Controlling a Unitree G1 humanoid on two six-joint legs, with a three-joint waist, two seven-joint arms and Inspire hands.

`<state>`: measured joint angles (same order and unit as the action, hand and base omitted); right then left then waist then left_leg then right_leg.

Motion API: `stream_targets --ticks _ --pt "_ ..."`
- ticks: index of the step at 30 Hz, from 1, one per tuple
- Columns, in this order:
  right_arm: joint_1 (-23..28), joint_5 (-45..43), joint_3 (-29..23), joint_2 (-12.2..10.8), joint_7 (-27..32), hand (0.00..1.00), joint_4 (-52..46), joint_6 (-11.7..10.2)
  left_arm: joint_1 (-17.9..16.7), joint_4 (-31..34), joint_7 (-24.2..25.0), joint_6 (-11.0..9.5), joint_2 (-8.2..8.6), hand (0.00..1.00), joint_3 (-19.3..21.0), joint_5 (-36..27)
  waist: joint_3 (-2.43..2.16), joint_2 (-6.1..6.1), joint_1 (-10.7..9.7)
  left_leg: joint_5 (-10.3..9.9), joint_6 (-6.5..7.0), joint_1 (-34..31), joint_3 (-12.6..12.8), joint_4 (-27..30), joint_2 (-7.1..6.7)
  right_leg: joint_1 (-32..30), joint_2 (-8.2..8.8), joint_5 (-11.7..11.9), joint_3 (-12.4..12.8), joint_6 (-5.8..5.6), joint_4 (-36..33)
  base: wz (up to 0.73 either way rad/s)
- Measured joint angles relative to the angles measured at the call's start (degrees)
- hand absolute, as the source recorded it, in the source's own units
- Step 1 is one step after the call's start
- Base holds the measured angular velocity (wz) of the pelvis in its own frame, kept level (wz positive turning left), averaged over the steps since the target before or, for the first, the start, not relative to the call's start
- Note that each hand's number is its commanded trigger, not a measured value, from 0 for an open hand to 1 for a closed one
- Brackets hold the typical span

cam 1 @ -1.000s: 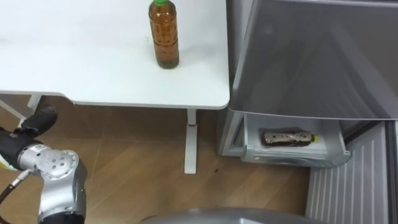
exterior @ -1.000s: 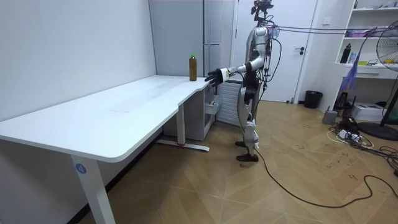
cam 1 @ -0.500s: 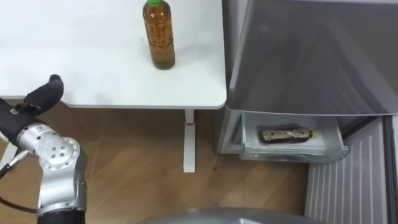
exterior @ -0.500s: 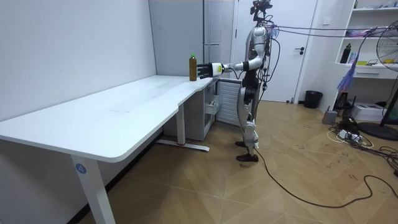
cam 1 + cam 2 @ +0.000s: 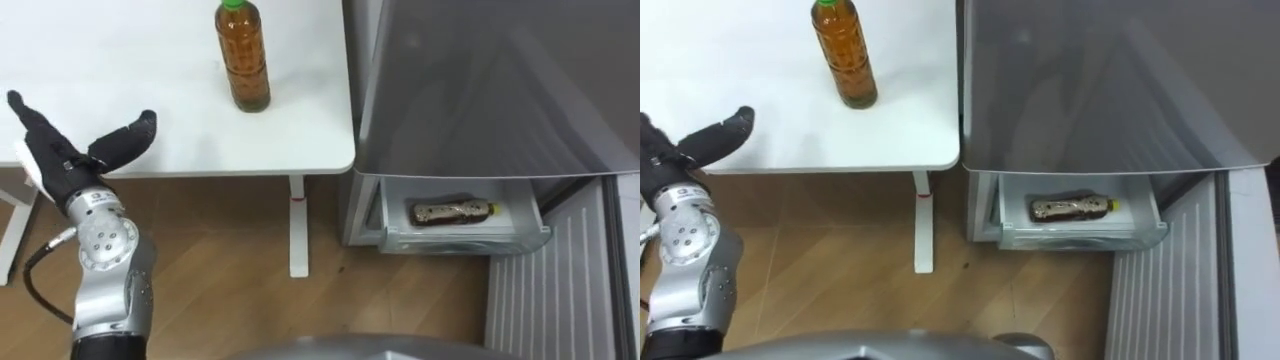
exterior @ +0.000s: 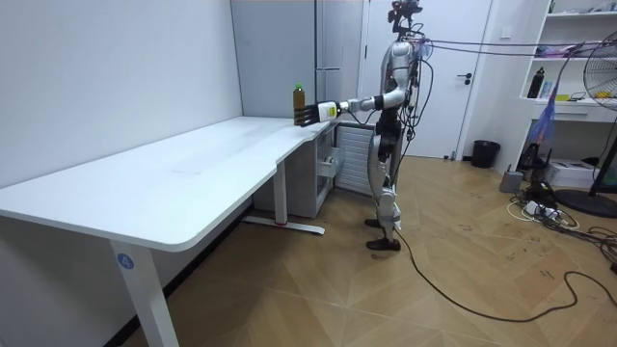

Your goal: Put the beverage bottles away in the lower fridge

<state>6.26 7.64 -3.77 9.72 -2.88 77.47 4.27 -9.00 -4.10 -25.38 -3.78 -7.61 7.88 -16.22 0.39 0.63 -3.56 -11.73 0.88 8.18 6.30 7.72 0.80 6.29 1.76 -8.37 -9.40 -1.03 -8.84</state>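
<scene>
Green-capped amber bottle [image 5: 243,62], ribbed sides, upright on white table [image 5: 150,60]

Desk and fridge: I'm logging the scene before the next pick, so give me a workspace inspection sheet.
Surface: desk white, holds one bottle.
Job's things: tea bottle upright on desk near fridge; second bottle lying in open lower drawer.
Clutter: nothing seen.
Hands: left hand open, over desk edge, apart from tea bottle.
Cables: loose cables on floor by fan.
Surroundings: wood floor, bin.
</scene>
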Motion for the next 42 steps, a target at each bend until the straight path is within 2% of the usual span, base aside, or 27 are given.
stream_targets --ticks 6,12,14,20,23,27,29,35,42 --pt "0.0 -1.27 -1.01 0.01 -1.47 0.0 0.06 -0.72 0.36 -0.03 5.43 0.01 -0.01 0.0 -0.46 -1.1 0.02 -0.05 -1.03 0.0 0.0 -0.48 0.05 -0.02 0.0 -0.48 -0.02 0.0 0.09 0.0 0.02 0.0" --pt "-0.19 -1.19 -1.53 0.29 -1.57 0.0 0.16 -0.64 2.07 -0.45 8.65 0.13 -0.04 0.0 -1.35 -4.04 0.44 -0.67 -0.95 -0.03 -0.03 -0.02 1.13 -0.3 0.15 -0.64 -0.29 0.01 1.41 0.02 -0.03 -0.07" --pt "-0.49 -1.2 -1.74 0.3 -1.57 0.0 0.16 -0.55 2.37 -0.46 9.71 0.9 -0.04 0.0 -1.32 -4.74 0.45 -0.84 -1.11 -0.13 -0.13 0.08 1.27 -0.39 0.27 -0.66 -0.42 0.01 1.44 0.02 -0.05 -0.09" --pt "0.12 -1.25 -1.96 0.3 -1.53 0.0 0.37 -0.25 3.34 -0.67 10.86 2.55 -0.02 0.0 -1.33 -6.91 0.4 -0.92 -1.41 -0.24 -0.32 0.22 1.59 -0.37 0.56 -0.78 -0.73 0.02 1.64 0.03 -0.1 -0.01" --pt "0.07 -1.26 -2.02 0.3 -1.55 0.0 0.31 0.65 3.97 -0.68 11.0 3.53 -0.01 0.0 -1.34 -6.9 0.39 -0.92 -1.41 -0.25 -0.35 0.3 1.62 -0.36 0.59 -0.9 -0.78 0.02 1.72 0.03 -0.11 0.0" --pt "0.25 -1.3 -2.11 0.3 -1.5 0.0 0.43 0.77 5.24 -1.84 12.02 3.93 -0.02 0.0 -1.31 -6.91 0.33 -0.96 -1.51 -0.25 -0.34 0.56 1.62 -0.3 0.58 -0.71 -0.77 0.03 1.77 0.04 -0.1 0.0" --pt "0.29 -1.3 -2.11 0.3 -1.31 0.0 0.2 0.9 6.3 -1.97 12.47 5.3 -0.02 0.0 -1.32 -7.16 0.31 -0.96 -1.52 -0.25 -0.34 0.49 1.62 -0.24 0.57 -0.81 -0.77 0.05 1.77 0.07 -0.13 0.0" --pt "0.5 -1.52 -2.76 0.35 -0.89 0.0 -0.16 2.36 9.56 -1.88 12.46 7.41 -0.15 0.0 -1.17 -8.55 0.08 -1.19 -1.81 -0.25 -0.35 0.78 1.67 -0.03 0.65 -0.94 -0.81 0.05 1.9 0.07 -0.94 0.0" --pt "0.6 -1.95 -3.17 0.31 -0.34 0.0 -0.14 3.38 11.62 -1.88 12.48 7.84 -1.28 0.0 -1.14 -8.45 0.04 -1.4 -2.75 -0.43 -0.37 1.27 2.54 0.0 0.69 -0.6 -0.95 0.1 3.02 0.17 -0.93 -0.08"
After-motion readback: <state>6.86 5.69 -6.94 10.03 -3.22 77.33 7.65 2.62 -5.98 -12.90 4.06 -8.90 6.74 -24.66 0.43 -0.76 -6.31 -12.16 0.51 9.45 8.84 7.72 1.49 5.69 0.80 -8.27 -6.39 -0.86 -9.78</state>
